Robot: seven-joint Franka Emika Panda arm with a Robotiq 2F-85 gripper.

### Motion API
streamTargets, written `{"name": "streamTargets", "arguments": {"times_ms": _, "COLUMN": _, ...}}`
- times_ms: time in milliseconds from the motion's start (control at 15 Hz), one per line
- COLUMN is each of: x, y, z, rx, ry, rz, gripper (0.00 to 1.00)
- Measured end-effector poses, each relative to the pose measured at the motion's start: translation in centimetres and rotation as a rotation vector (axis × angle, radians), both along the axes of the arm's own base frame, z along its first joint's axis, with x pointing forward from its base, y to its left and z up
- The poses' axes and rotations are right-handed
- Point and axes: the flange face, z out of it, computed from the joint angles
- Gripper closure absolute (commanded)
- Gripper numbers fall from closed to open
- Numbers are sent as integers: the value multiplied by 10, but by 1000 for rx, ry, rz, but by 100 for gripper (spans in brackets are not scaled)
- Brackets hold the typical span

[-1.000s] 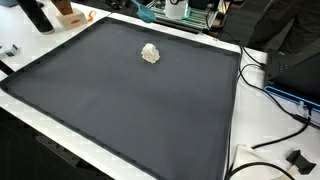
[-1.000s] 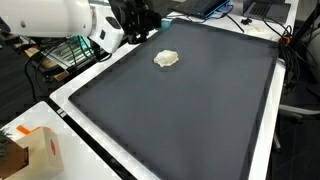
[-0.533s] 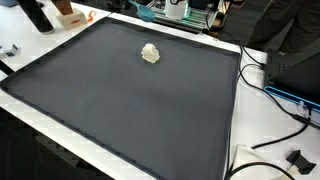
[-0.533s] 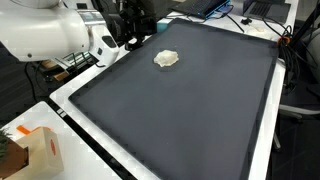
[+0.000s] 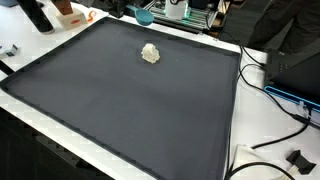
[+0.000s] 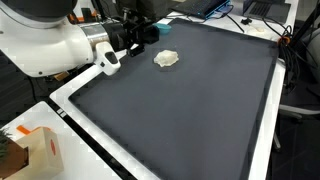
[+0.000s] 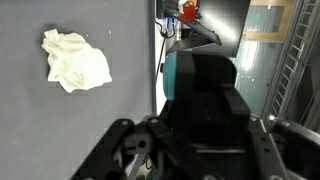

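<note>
A crumpled white cloth wad [image 6: 167,59] lies on a dark grey mat [image 6: 190,110] covering the white worktop [image 5: 255,125]. The black tool [image 6: 143,33] hovers just beside it, holding a teal object; I cannot tell how wide it stands.

The crumpled wad [image 7: 75,60] looks like soft white cloth; the desk mat [image 5: 130,110] is smooth, matt and dark; the tool [image 7: 192,145] is black plastic.

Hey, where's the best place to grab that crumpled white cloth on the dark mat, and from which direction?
Probably the raised middle of the crumpled white cloth, coming straight down from above. It lies as a low, loose heap on the dark mat, so pinching across its bunched folds should catch it.
</note>
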Motion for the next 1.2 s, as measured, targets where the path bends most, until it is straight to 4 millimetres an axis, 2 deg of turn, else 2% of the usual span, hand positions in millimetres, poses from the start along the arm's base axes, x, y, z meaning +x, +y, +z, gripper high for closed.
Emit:
{"name": "streamTargets", "arguments": {"times_ms": 533, "x": 8, "y": 3, "z": -18, "rx": 25, "ry": 133, "rz": -33, "gripper": 75}}
{"name": "streamTargets", "arguments": {"times_ms": 1200, "x": 20, "y": 2, "z": -40, "rx": -37, "ry": 267, "rz": -91, "gripper": 75}}
